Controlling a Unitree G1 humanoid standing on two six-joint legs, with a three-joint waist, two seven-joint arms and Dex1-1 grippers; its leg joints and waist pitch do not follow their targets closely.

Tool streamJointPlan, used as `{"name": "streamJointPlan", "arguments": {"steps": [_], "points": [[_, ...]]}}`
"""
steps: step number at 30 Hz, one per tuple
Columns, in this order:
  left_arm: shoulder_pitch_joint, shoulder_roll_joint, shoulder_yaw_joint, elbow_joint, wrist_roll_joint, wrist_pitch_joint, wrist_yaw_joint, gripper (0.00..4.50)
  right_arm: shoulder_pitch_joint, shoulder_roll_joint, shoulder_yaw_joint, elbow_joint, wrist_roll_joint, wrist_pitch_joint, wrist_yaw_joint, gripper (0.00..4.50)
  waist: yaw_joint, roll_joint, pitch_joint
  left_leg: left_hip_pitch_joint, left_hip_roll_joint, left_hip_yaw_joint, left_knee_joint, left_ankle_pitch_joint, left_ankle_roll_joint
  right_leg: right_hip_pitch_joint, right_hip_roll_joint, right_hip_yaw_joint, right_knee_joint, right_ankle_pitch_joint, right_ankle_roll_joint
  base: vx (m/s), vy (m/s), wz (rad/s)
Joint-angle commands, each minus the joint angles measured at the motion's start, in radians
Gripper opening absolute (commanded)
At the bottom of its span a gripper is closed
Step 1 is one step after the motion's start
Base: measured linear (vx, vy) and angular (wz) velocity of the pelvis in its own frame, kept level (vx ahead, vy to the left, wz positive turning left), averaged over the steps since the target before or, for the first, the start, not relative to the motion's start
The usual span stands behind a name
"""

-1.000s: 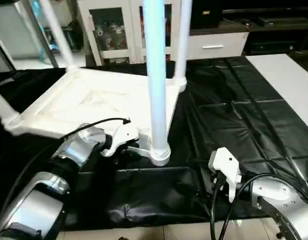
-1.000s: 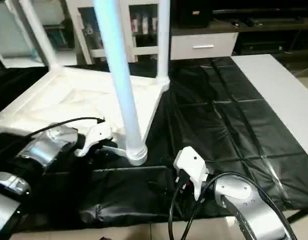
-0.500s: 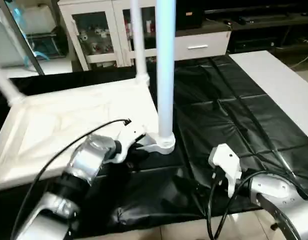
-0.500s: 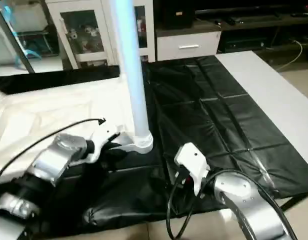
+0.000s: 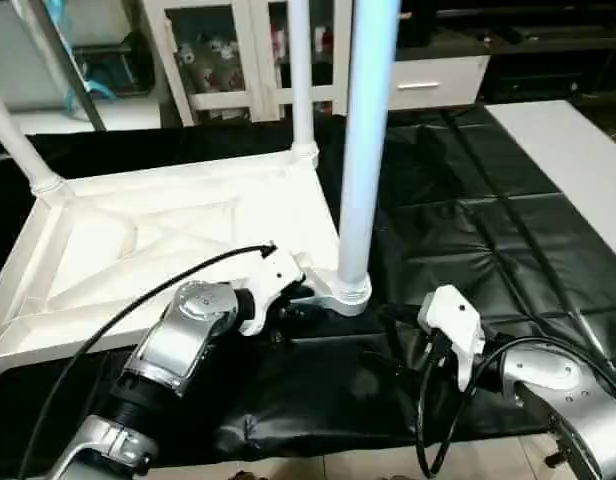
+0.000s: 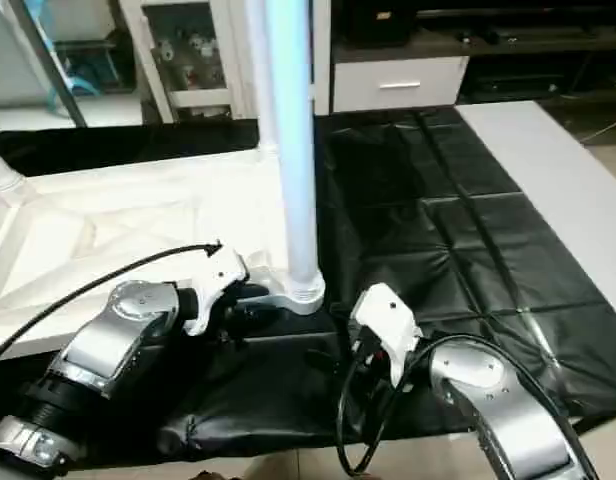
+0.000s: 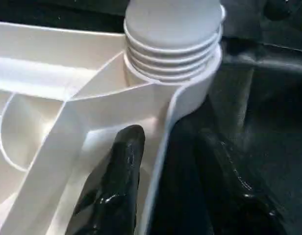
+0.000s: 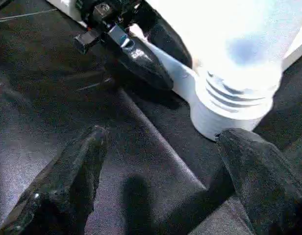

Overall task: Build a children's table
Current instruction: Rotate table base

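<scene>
The children's table lies upside down on the black cover. Its white ribbed tabletop has legs standing up from its corner sockets: a near leg, a far leg and a left leg. My left gripper is at the near corner socket. It straddles the tabletop rim, one finger inside and one outside, with a gap to the outer finger. My right gripper hovers low over the cover just right of that socket, open wide and holding nothing.
The black-covered work table stretches right and back, and its front edge runs close under my forearms. A white panel lies at the far right. A glass-door cabinet and a white drawer unit stand behind.
The tabletop has swung on the cover: its near corner, with my left gripper at it, went right toward the right gripper, and the far corner went left. The right gripper has stayed put.
</scene>
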Motion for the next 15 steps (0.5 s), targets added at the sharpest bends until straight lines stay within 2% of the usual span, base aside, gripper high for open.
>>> {"name": "streamJointPlan", "arguments": {"steps": [1, 5, 6, 8, 9, 12, 15], "points": [[-0.037, 0.033, 0.018, 0.040, 0.002, -0.027, -0.025, 1.86, -0.015, -0.013, -0.006, 0.003, 0.008, -0.001, 0.015, 3.92, 0.003, -0.017, -0.058, 0.019, 0.042, -0.011, -0.064, -0.234, 0.104, 0.041, -0.041, 0.024, -0.061, -0.154, -0.223, 0.000, 0.000, 0.00], [-0.082, 0.074, 0.003, 0.116, 0.015, -0.054, -0.080, 1.86, -0.016, -0.019, -0.005, 0.003, 0.009, -0.002, 0.025, 3.92, 0.003, -0.015, -0.052, 0.021, 0.042, -0.014, -0.072, -0.294, 0.068, 0.041, -0.042, 0.024, -0.066, -0.270, -0.197, 0.000, 0.000, 0.00], [-0.100, 0.083, 0.003, 0.150, 0.018, -0.072, -0.088, 1.86, -0.016, -0.021, -0.005, 0.002, 0.010, -0.002, 0.027, 3.92, 0.003, -0.016, -0.051, 0.026, 0.042, -0.013, -0.072, -0.316, 0.057, 0.036, -0.041, 0.025, -0.070, -0.297, -0.191, 0.000, 0.000, 0.00], [-0.120, 0.088, 0.005, 0.186, 0.019, -0.096, -0.094, 1.86, -0.015, -0.022, -0.005, -0.001, 0.011, -0.002, 0.029, 3.92, 0.003, -0.015, -0.053, 0.026, 0.043, -0.014, -0.072, -0.317, 0.047, 0.038, -0.042, 0.027, -0.068, -0.292, -0.190, 0.000, 0.000, 0.00], [-0.132, 0.086, 0.007, 0.207, 0.020, -0.110, -0.089, 1.86, -0.015, -0.023, -0.006, -0.001, 0.011, -0.002, 0.032, 3.92, 0.003, -0.012, -0.054, 0.026, 0.042, -0.014, -0.071, -0.310, 0.046, 0.038, -0.041, 0.027, -0.066, -0.267, -0.194, 0.000, 0.000, 0.00], [-0.159, 0.085, -0.001, 0.246, 0.022, -0.131, -0.109, 1.86, -0.011, -0.026, -0.006, -0.005, 0.011, -0.002, 0.039, 3.92, 0.004, -0.014, -0.056, 0.025, 0.042, -0.014, -0.070, -0.296, 0.051, 0.041, -0.042, 0.027, -0.063, -0.225, -0.210, 0.000, 0.000, 0.00], [-0.167, 0.076, -0.016, 0.263, 0.020, -0.141, -0.132, 1.86, -0.007, -0.029, -0.006, -0.007, 0.011, -0.003, 0.042, 3.92, 0.003, -0.011, -0.055, 0.025, 0.042, -0.013, -0.070, -0.309, 0.051, 0.042, -0.043, 0.027, -0.065, -0.235, -0.215, 0.000, 0.000, 0.00]]}}
